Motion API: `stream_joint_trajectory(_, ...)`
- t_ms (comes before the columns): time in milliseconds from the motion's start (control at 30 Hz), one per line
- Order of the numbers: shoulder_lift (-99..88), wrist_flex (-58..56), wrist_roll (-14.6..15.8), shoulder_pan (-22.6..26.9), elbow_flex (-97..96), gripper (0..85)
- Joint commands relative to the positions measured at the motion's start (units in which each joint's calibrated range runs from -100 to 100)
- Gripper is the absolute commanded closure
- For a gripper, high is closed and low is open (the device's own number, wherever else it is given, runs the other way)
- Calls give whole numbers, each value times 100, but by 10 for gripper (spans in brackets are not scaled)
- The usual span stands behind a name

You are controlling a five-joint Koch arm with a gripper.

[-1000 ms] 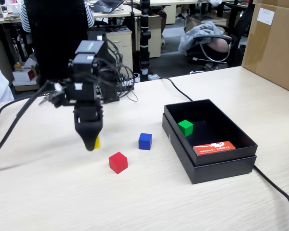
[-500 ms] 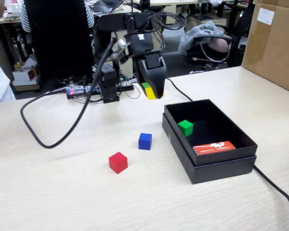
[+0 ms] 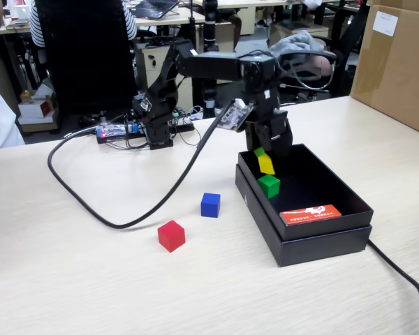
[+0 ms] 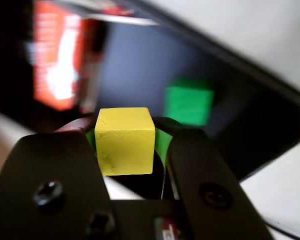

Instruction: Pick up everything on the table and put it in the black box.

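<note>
Pale wood-grain table (image 3: 77, 279) in a cluttered office, large cardboard carton (image 3: 398, 63) at the fixed view's right edge; small red cube (image 3: 171, 235) and blue cube (image 3: 210, 204) sit apart on the tabletop beside the open black box (image 3: 321, 241). Inside the box: a green cube (image 3: 269, 185) and a red printed card (image 3: 311, 213). Black pincer (image 4: 125, 145) hangs over the box, jaws clamped on a yellow cube (image 4: 125, 140), one face each side.

Inside the black box (image 3: 363, 222), the green cube (image 3: 269, 185) and the red card (image 3: 310, 213) occupy space; the middle floor is free.
</note>
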Motion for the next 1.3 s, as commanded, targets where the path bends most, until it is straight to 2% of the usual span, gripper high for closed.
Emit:
stream_joint_trajectory(0, 269, -52, 15, -78, 609, 846)
stream_joint_trajectory(333, 1474, -156, 15, -317, 1235, 843)
stream_joint_trajectory(367, 1565, -225, 15, -317, 1217, 823)
stream_joint_trajectory(400, 1623, -303, 15, -317, 1172, 750)
stream_joint_trajectory(567, 1703, -441, 29, -283, 900, 602)
stream_joint_trajectory(700, 1531, -475, 83, -283, 736, 552)
stream_joint_trajectory(767, 1152, -484, 132, -288, 455, 459)
stream_joint_trajectory(800, 888, -475, 156, -293, 283, 447)
stream_joint_trajectory(1133, -2646, -467, 161, -547, -814, 422)
stream_joint_trajectory(1233, -3655, -363, 63, -689, -1612, 390)
stream_joint_trajectory(1267, -4413, -95, -29, -830, -2500, 390)
